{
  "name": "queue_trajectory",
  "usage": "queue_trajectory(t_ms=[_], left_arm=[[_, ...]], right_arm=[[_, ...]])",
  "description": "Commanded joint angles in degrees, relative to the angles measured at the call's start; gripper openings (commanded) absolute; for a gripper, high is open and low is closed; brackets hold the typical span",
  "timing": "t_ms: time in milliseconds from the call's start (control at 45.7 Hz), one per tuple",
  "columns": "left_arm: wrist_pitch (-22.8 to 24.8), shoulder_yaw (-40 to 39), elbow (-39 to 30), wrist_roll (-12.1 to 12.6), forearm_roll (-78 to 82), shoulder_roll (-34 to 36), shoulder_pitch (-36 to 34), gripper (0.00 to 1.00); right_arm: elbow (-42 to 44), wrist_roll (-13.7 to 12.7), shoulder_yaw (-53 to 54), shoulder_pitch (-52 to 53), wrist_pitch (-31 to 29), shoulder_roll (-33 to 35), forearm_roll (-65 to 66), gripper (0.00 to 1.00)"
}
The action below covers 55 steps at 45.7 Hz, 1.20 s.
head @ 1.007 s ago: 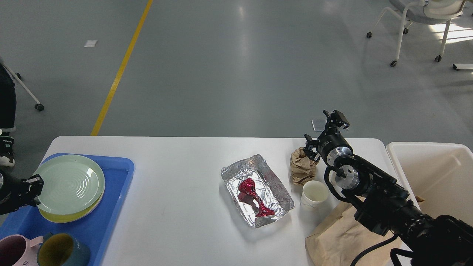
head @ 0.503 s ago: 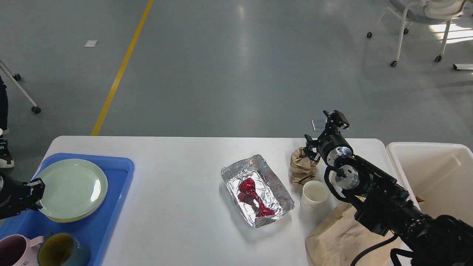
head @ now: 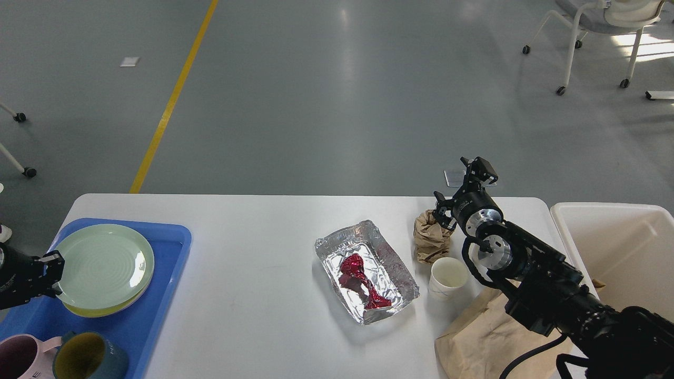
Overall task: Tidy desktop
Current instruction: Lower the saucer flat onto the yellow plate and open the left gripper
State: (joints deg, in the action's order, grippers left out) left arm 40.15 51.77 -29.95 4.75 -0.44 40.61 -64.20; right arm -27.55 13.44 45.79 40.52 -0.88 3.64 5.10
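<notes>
The white desktop (head: 253, 305) holds a foil tray (head: 392, 263) with a crumpled red wrapper (head: 360, 279) in it, a crumpled brown paper ball (head: 429, 239), a white paper cup (head: 447, 278) and a flat brown paper bag (head: 484, 337). My right gripper (head: 458, 184) is open at the far right, just behind and above the paper ball, with one finger next to it. My left gripper (head: 51, 273) is at the left rim of a pale green plate (head: 105, 266) and seems shut on it. The plate lies on a yellow plate (head: 97, 309).
A blue tray (head: 163, 273) at the left carries the plates, a pink mug (head: 21, 358) and a dark blue mug (head: 89, 358). A cream-white bin (head: 621, 247) stands off the desktop's right end. An office chair (head: 600, 31) is far behind.
My left gripper has hardly moved. The right arm has not moved. A wheeled leg at far left moved away.
</notes>
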Motion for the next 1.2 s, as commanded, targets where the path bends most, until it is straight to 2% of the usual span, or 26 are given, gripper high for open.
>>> queue_trajectory(t_ms=[0,613,722,854,1007,1182], left_arm=[[0.0,0.0,-0.7,0.0,0.0,0.2,0.0,0.96],[-0.1,0.2,-1.9,-0.1,0.0,1.3,-0.9,0.96],[-0.3,0.2,-1.6,-0.2,-0.3,4.2,-3.0,0.96],[-2.6,0.2,0.3,-0.2,-0.6,8.4,-5.9,0.96],[-7.4,0.3,1.6,0.0,-0.5,8.7,-7.3,0.96],[-8.3,-0.7,1.6,-0.7,-0.5,8.7,-8.0,0.96]], right_arm=[[-0.1,0.0,0.0,0.0,0.0,0.0,0.0,1.00],[-0.1,0.0,0.0,0.0,0.0,0.0,0.0,1.00],[-0.1,0.0,0.0,0.0,0.0,0.0,0.0,1.00],[-0.1,0.0,0.0,0.0,0.0,0.1,0.0,1.00],[-0.1,0.0,0.0,0.0,0.0,0.1,0.0,1.00],[0.0,0.0,0.0,0.0,0.0,0.0,0.0,1.00]])
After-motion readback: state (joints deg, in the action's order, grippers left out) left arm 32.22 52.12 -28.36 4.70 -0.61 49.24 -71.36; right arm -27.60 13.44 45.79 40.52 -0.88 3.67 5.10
